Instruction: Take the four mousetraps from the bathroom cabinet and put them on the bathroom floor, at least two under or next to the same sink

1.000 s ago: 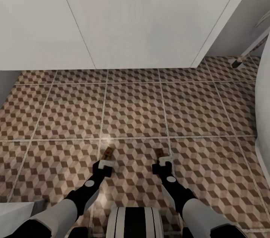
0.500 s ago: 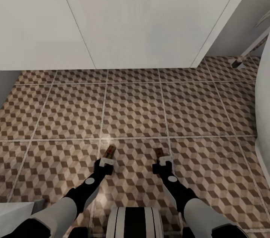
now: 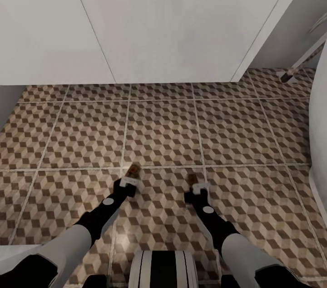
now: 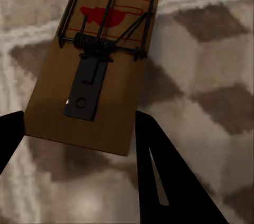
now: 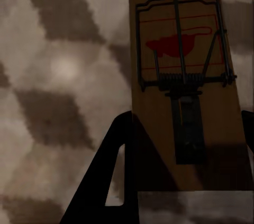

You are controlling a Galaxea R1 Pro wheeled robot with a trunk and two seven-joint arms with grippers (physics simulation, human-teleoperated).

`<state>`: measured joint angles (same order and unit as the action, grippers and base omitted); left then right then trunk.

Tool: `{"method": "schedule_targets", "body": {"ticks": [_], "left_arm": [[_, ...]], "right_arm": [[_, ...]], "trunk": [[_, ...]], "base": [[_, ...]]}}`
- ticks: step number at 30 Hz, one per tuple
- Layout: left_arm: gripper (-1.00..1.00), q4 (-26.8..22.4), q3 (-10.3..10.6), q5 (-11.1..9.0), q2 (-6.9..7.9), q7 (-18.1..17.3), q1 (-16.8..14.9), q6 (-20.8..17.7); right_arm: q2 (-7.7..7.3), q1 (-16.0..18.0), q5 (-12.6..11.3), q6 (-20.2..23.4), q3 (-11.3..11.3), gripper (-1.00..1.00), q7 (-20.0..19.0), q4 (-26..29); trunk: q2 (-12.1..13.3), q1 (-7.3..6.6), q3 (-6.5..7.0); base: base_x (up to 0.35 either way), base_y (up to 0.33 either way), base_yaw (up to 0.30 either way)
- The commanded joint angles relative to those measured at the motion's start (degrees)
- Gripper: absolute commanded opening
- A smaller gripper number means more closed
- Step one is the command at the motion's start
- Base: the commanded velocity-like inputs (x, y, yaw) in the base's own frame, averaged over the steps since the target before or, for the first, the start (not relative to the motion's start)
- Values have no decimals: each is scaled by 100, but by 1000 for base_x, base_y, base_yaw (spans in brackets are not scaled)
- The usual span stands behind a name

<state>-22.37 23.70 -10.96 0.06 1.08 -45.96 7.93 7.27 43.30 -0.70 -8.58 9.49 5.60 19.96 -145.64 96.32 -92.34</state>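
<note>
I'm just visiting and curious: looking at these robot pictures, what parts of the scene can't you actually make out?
- Whether either small brown wooden mousetrap touches the cube-patterned tiled floor or hangs above it: no view settles it.
- The right one's near end, right wrist view: visible, but darkened by shadow.
- Head view: both traps too small for detail.
- The white cabinet's top and the pale object at right: cut off by picture edges.

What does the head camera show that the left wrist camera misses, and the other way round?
Head view alone: both arms, the right hand holding a second mousetrap, the white unit ahead, many whole tiles. Left wrist view alone: close detail of its mousetrap, namely a dark spring, wire bar and red mouse print on the wood. Both share the left hand gripping that trap over the patterned bathroom floor.
</note>
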Motion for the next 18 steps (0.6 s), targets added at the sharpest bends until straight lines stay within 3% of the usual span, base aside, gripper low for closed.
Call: {"method": "schedule_targets", "body": {"ticks": [1, 7, 18], "left_arm": [[-100, -4, 34, -41, 17, 0, -18, 1], [-100, 72, 23, -59, 66, 5, -37, -41], [-100, 87, -4, -64, 21, 107, -39, -46]], "right_arm": [[-1, 50, -11, 16, 46, -100, 54, 2], [4, 268, -50, 122, 43, -100, 72, 8], [12, 301, -56, 137, 44, -100, 124, -35]], "trunk": [[-1, -1, -3], [-1, -1, -3], [-1, -1, -3]], "base": [[0, 0, 0], [0, 0, 0], [0, 0, 0]]}}
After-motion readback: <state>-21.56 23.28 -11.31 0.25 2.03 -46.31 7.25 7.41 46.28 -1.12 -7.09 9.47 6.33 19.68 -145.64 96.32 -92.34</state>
